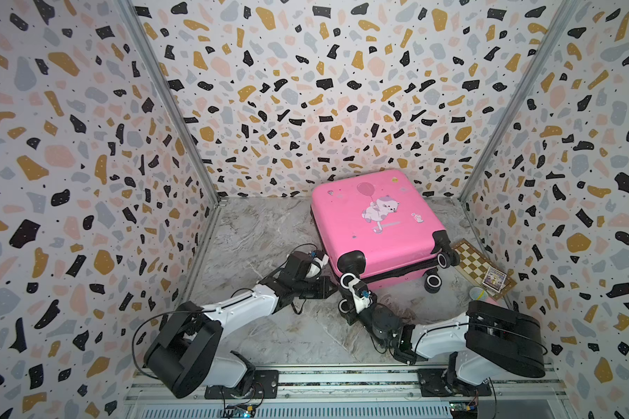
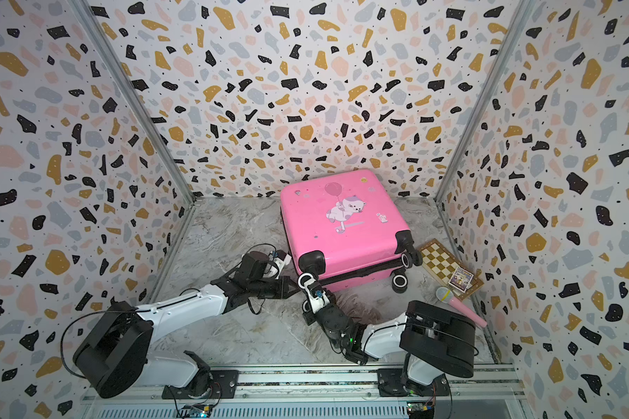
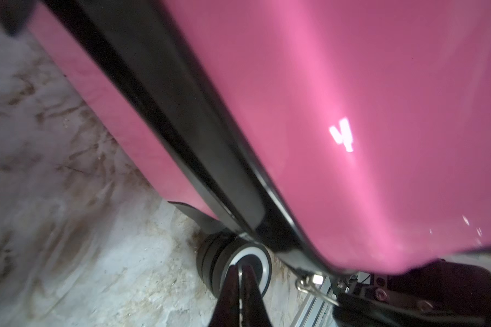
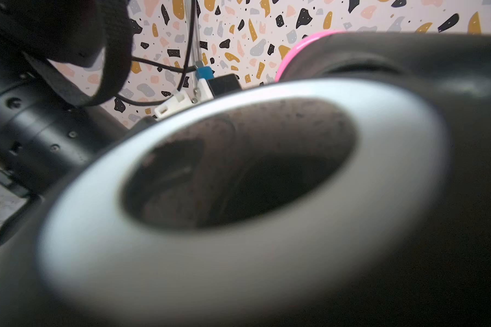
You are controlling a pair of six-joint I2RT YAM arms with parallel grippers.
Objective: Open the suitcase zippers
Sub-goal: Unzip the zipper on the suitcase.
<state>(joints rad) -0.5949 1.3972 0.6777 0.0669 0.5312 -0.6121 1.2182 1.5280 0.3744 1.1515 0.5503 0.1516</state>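
On the marble tabletop point(image 1: 262, 232), the suitcase point(image 1: 374, 225) is lying flat with its cat print facing up and its wheeled end pointing toward the arms. The zippers point(image 1: 402, 272) are running as a thin black band between the two pink shells along that wheeled end. In the left wrist view they are showing as a broad dark strip, and a small metal pull point(image 3: 308, 280) is hanging at the suitcase's corner (whether the teeth there are parted I cannot tell).

The left gripper point(image 1: 331, 287) is sitting at the suitcase's near left corner. Its fingers point(image 3: 230, 286) are pressing together, with their tips just in front of the suitcase's lower wheel point(image 3: 213, 257).

The right gripper point(image 1: 346, 311) is sitting low at the same corner, beside the wheels. Its fingers are hiding under its own wrist in both top views. In the right wrist view a white-ringed wheel point(image 4: 238, 249) of the suitcase is blurring across nearly everything. The jaws are closed, though on what, if anything, I cannot tell.

To the right of the suitcase's wheeled end, a chessboard point(image 1: 474, 259) is lying flat with a small card box point(image 1: 494, 280) sitting on it. A pink microphone point(image 2: 460, 306) is resting a little farther from the suitcase.
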